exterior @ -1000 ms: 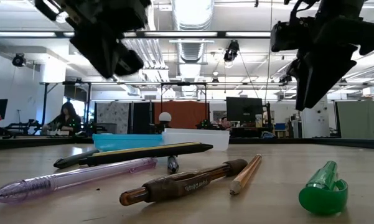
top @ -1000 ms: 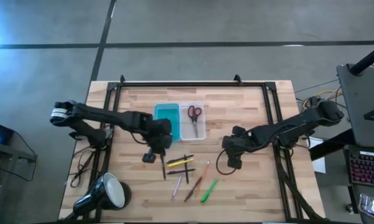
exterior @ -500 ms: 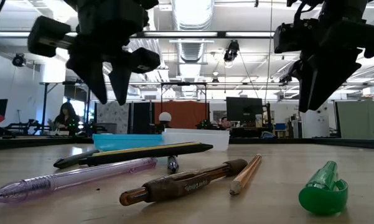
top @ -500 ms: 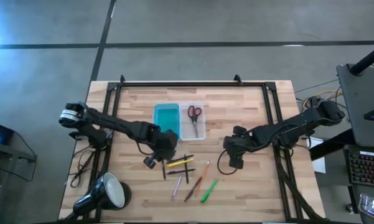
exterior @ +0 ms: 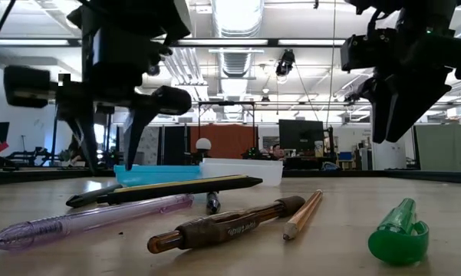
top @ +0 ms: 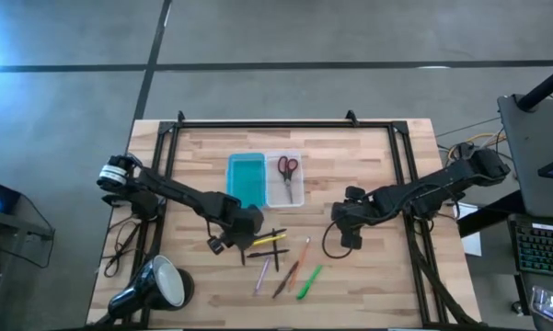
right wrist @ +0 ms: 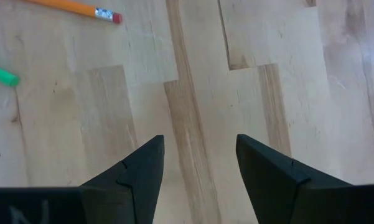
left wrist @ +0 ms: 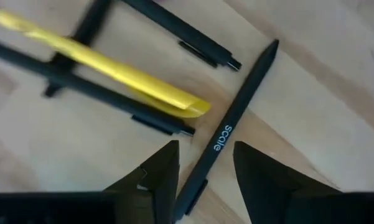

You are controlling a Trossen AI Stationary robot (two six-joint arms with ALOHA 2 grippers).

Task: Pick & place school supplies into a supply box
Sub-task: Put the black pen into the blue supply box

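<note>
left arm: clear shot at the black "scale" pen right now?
Probably yes. The left gripper hangs open with the black pen running up between its fingers; the yellow pencil lies beside it, not across it.

— What do we have under everything?

— A pale wood-plank worktop (top: 368, 276) with a black frame along its edges.

— And lying on it?

— We see the box (top: 265, 179) open flat near the middle, turquoise half beside clear half. Nearer the front edge lies a loose cluster: a yellow pencil (top: 266, 239) crossed with black pens (top: 269, 252), a pinkish pen (top: 261, 275), a brown pen (top: 286, 279), an orange pencil (top: 305, 250) and a green marker (top: 309, 281). A lamp (top: 155, 287) sits at the front left corner.
</note>
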